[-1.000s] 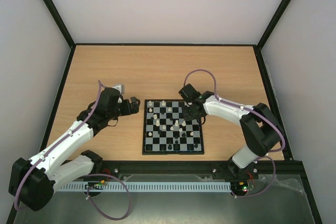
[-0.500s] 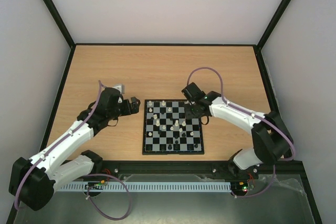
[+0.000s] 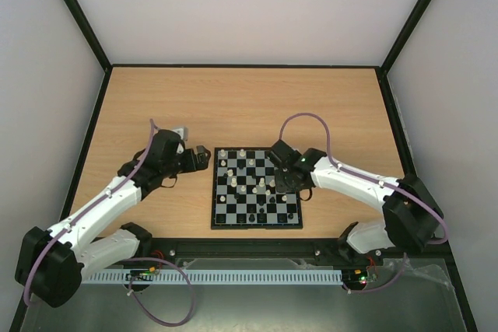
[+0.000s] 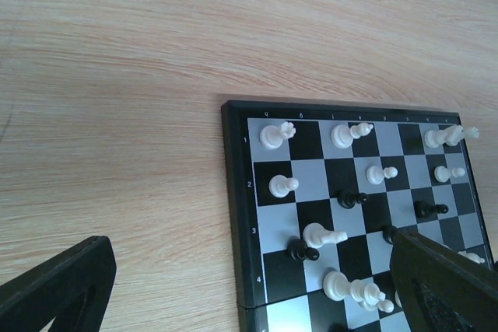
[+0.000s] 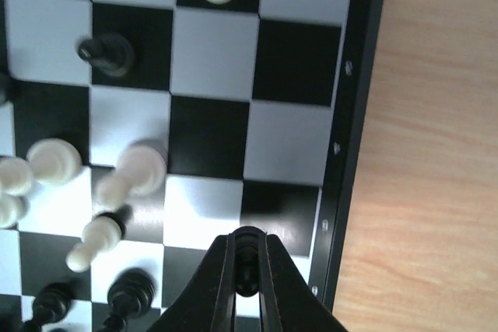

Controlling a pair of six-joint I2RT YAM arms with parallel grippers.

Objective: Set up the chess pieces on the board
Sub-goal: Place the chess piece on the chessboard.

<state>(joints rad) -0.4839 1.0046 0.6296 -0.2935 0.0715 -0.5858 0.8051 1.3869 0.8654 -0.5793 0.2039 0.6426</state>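
The board (image 3: pixel 213 192) lies at the table's near middle with cream-white and black chess pieces scattered over it. My right gripper (image 3: pixel 287 179) hangs over the board's right side. In the right wrist view it (image 5: pixel 247 248) is shut on a small black piece (image 5: pixel 247 268) above a square next to the board's black border (image 5: pixel 354 114). A white piece (image 5: pixel 142 167) and a black pawn (image 5: pixel 109 52) stand to its left. My left gripper (image 3: pixel 203 156) is open and empty just off the board's left edge (image 4: pixel 233 192). White pieces (image 4: pixel 272 136) and a black pawn (image 4: pixel 299 251) stand before it.
Bare wooden table (image 3: pixel 233 106) surrounds the board. Black frame rails (image 3: pixel 241 65) and pale walls close in the far and side edges. The arm bases and a cable strip (image 3: pixel 233 276) line the near edge.
My right gripper has moved nearer, from the board's far right corner to over its right side, holding the black piece. My left gripper has edged slightly toward the board.
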